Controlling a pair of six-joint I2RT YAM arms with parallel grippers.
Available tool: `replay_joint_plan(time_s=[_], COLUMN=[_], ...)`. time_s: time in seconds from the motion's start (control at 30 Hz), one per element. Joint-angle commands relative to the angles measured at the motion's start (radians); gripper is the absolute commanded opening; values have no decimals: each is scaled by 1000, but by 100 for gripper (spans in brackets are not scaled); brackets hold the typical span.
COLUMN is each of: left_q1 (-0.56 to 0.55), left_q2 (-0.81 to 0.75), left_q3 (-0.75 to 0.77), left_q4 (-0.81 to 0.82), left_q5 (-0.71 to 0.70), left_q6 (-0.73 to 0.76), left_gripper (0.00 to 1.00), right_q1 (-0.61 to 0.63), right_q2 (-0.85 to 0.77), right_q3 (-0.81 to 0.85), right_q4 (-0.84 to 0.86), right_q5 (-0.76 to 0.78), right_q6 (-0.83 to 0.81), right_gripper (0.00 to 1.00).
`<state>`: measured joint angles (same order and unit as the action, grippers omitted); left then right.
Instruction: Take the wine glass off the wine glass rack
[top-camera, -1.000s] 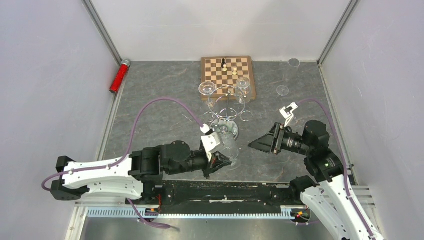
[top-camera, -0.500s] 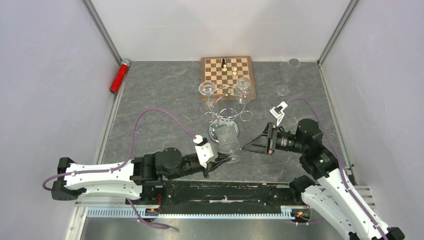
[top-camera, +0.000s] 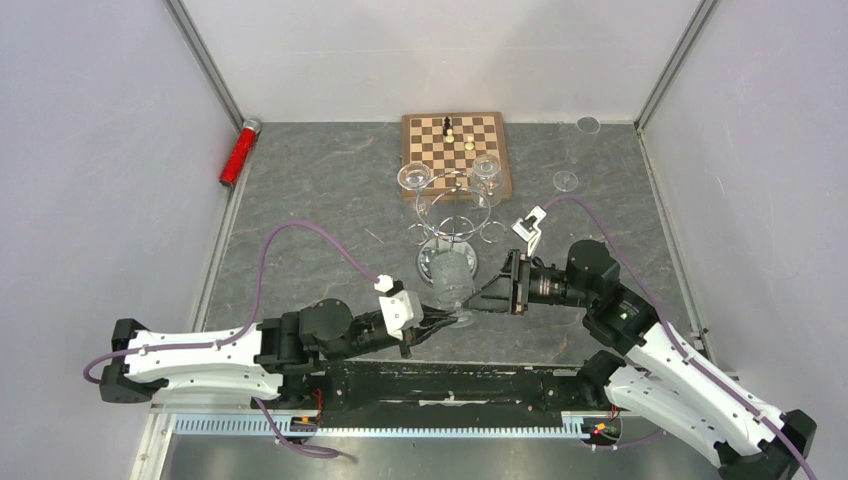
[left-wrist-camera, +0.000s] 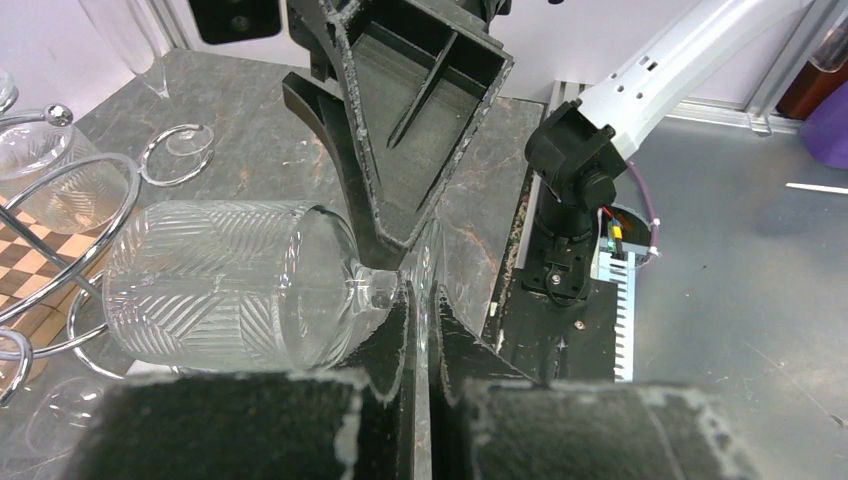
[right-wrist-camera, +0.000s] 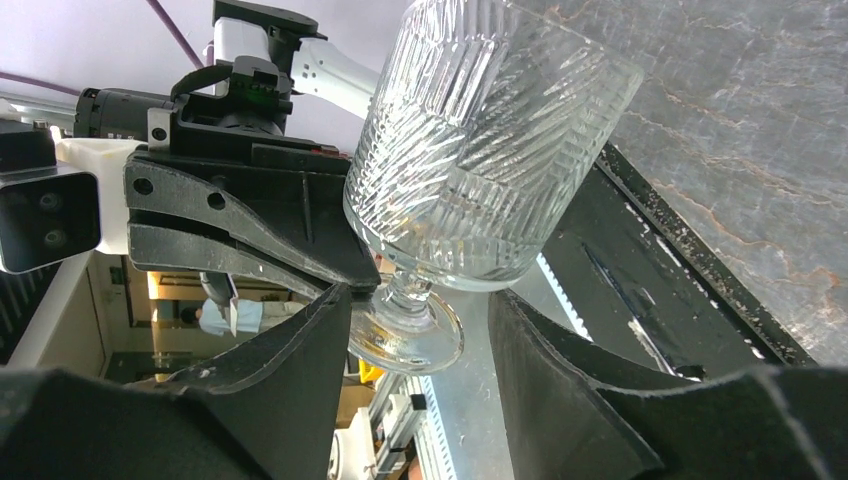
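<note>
Holding the wine glass (top-camera: 452, 280) by its foot is the left tool (top-camera: 440, 322): in the left wrist view the two fingers are pressed together with the thin disc of the foot pinched edge-on between them. The glass is off the wine glass rack (top-camera: 455, 215), clear of its loop arms, and is held well above the table, over the near edge of the rack's round mirrored base. It is tilted, bowl toward the rack and foot toward the arm bases. From above the cut-pattern bowl overlaps the near edge of the rack base.

The right tool (top-camera: 478, 300) comes in from the right, its jaws partly open. In the right wrist view its two fingers stand on either side of the stem and foot, below the bowl. The left-hand finger lies very close to the foot; whether it touches is not clear. It does not grip the glass.

On the rack: two more glasses hang bowl-down from the far arms, one at the left (top-camera: 413, 178) and one at the right (top-camera: 487, 168). The near loops are bare.

Behind the rack: a wooden chessboard (top-camera: 456, 150) with a few pieces on its far squares. Far left, along the wall: a red cylinder (top-camera: 238, 152). Far right: one tall clear stemmed glass, standing, well apart from the rack.
</note>
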<state>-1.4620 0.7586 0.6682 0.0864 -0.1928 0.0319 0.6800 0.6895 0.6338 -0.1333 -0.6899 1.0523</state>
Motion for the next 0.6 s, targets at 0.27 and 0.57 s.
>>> replay_joint_plan(time_s=[0.27,0.57], left_q1=[-9,-10], left_q2=[-61,-70], left_q3=[-25,-31], left_q4=[170,166], left_q5=[42,61], left_q6=[60,67], left_gripper=[2,2], right_q1=[129,163], right_q2=[60,68], right_q3=[0,-21], right_q4=[125,175], right_q5=[115,138], right_q6=[67,104], right_gripper=[54,53])
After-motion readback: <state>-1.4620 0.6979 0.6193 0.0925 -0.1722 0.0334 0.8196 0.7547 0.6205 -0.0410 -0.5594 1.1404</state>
